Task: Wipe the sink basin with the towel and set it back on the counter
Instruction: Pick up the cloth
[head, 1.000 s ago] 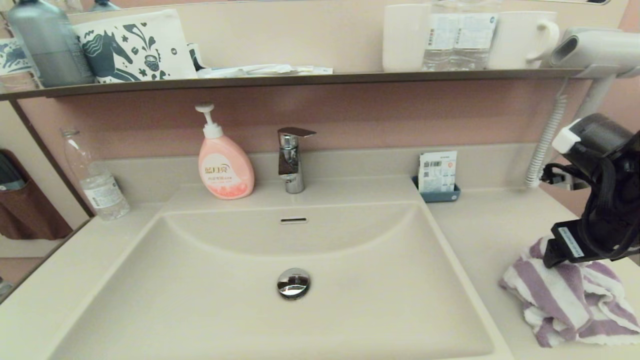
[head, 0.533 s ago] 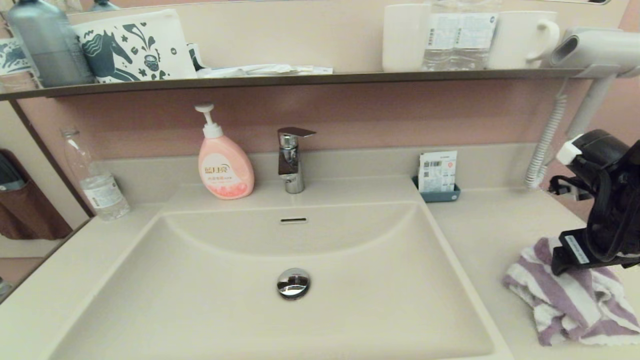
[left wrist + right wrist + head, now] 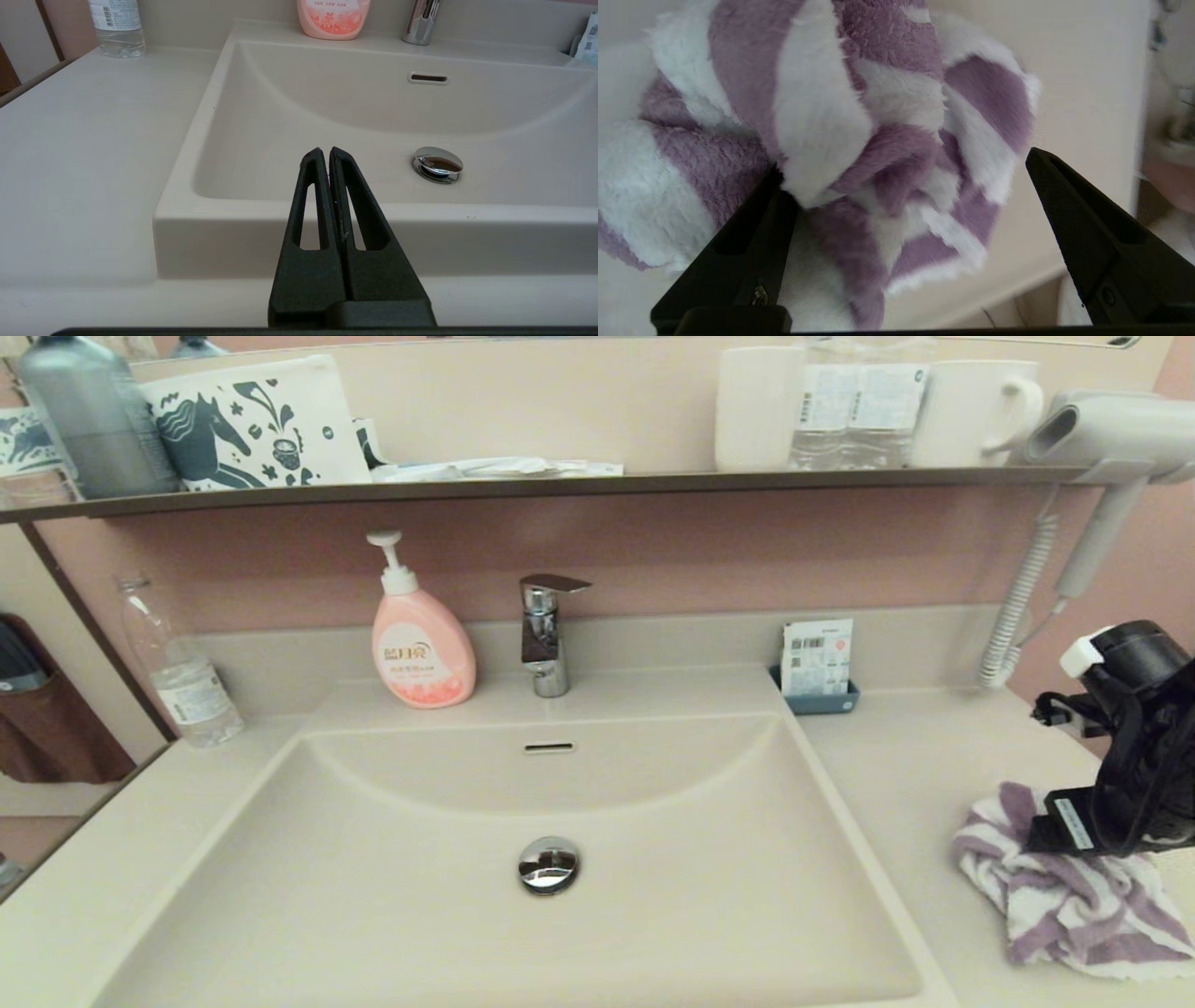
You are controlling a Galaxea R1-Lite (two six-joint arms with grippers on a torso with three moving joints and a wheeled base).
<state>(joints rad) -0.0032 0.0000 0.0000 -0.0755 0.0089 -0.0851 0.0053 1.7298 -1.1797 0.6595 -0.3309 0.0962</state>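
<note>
Since a second ago: right arm has drawn back toward the 3 o'clock edge of the head view and sits lower; the towel (image 3: 1074,896) under it looks more bunched, its near-basin edge pulled slightly toward 3 o'clock.

Right gripper (image 3: 901,186): fingers spread wide, straddling the purple-and-white striped towel; one fingertip touches the pile, the other stands clear of the cloth over bare counter. Not pinching anything.

Towel: crumpled heap on the counter (image 3: 896,756), at about 3 o'clock from the drain plug (image 3: 548,864), well apart from the sink basin (image 3: 373,859). Basin holds nothing but its plug and the overflow slot (image 3: 548,747).

Left gripper (image 3: 325,154): fingers pressed together, nothing between them, parked in front of the basin's near rim, around 6 to 7 o'clock of the plug.

Along the back edge: faucet (image 3: 544,635) at 12 o'clock of the plug, pink soap pump bottle (image 3: 420,649) just beside it at 11, clear water bottle (image 3: 177,672) far out at 10, small blue holder with sachets (image 3: 818,667) at 2.
</note>
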